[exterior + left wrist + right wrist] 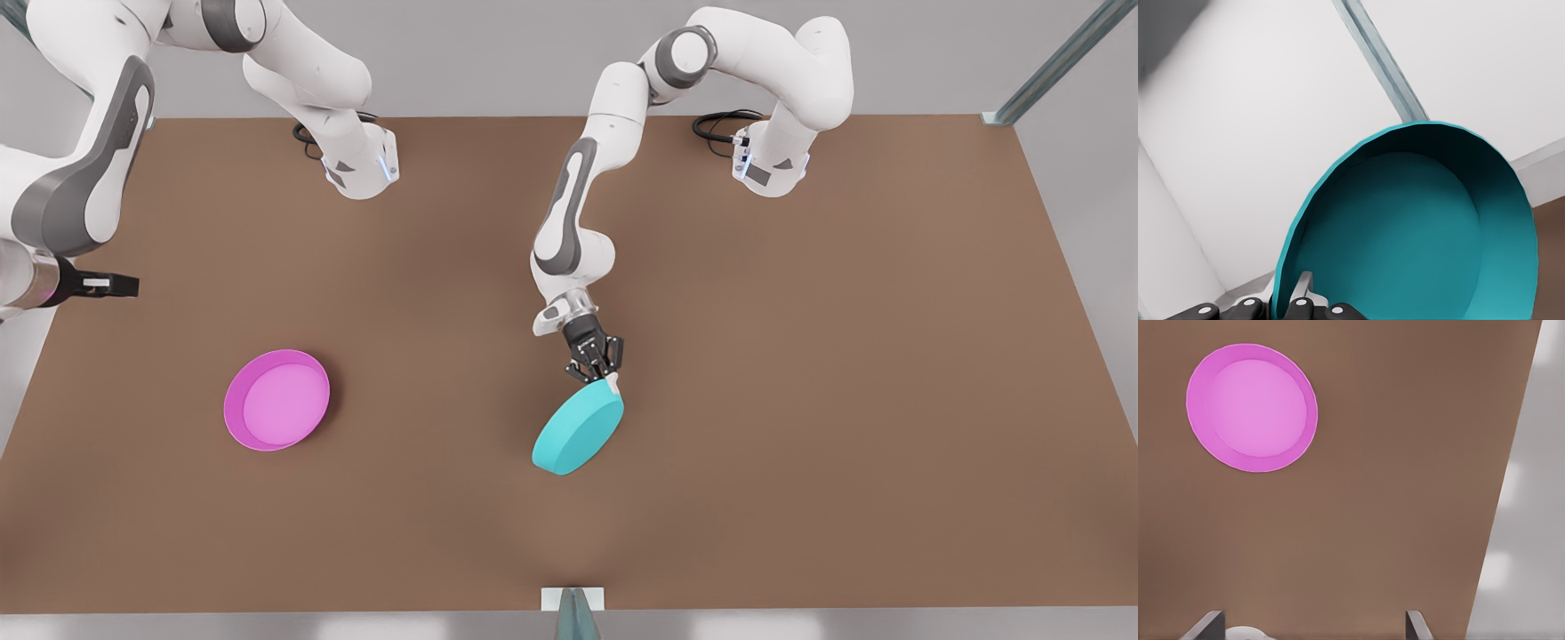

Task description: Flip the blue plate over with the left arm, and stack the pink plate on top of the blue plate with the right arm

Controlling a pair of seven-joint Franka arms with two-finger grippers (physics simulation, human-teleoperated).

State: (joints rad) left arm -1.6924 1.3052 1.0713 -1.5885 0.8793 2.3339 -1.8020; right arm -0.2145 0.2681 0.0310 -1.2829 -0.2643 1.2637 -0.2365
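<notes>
The blue plate [578, 433] hangs tilted over the middle of the table, its flat underside toward the front camera. My left gripper [605, 377] is shut on its upper rim. In the left wrist view the hollow of the blue plate [1418, 240] faces the camera, and the rim sits between the fingers [1303, 288] of the left gripper [1288, 297]. The pink plate [276, 400] lies hollow up on the table at the front view's left. My right gripper [100, 284] waits open above the table's edge at the front view's far left, well apart from the pink plate [1251, 407].
Both arm bases [360, 164] [769, 169] stand at the back of the brown table [800, 400]. A metal post [1053, 67] rises at the back right corner. A small white bracket [573, 599] sits at the near edge.
</notes>
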